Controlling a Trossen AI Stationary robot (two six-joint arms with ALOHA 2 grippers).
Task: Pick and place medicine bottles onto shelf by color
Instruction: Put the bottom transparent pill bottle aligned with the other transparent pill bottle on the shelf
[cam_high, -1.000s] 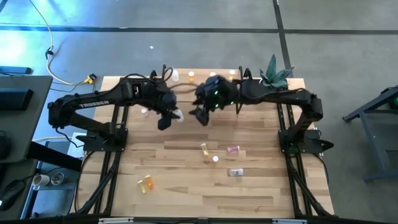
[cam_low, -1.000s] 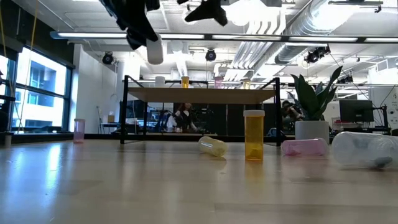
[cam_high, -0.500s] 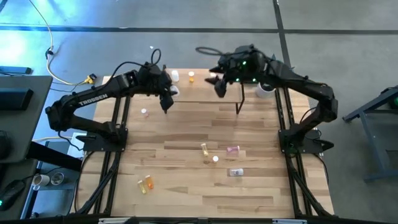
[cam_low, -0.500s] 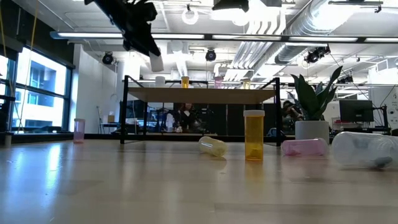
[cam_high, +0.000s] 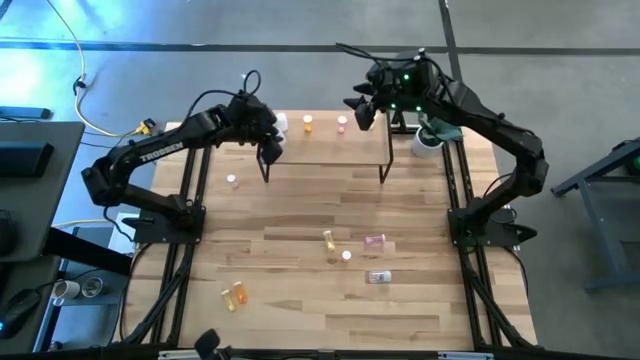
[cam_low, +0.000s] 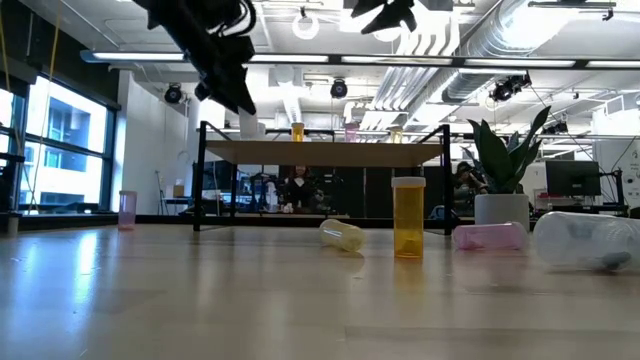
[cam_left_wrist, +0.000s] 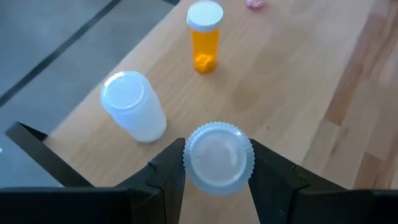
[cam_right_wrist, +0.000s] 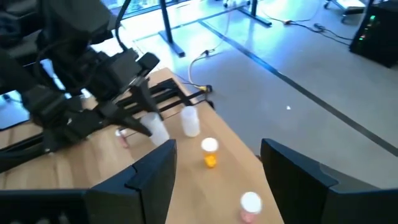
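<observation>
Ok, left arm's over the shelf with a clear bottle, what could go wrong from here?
1. The left gripper holds its clear white-capped bottle close beside the white bottle already standing on the light wood shelf; lowering could knock it over.
2. That spot is near the shelf's corner edge, so a tipped bottle might roll off.

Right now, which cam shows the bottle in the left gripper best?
Left wrist view: the clear bottle sits cap-on between the left gripper fingers, above the shelf. The right wrist view shows it side-on, farther off. In the high and low views the gripper mostly hides it.
</observation>
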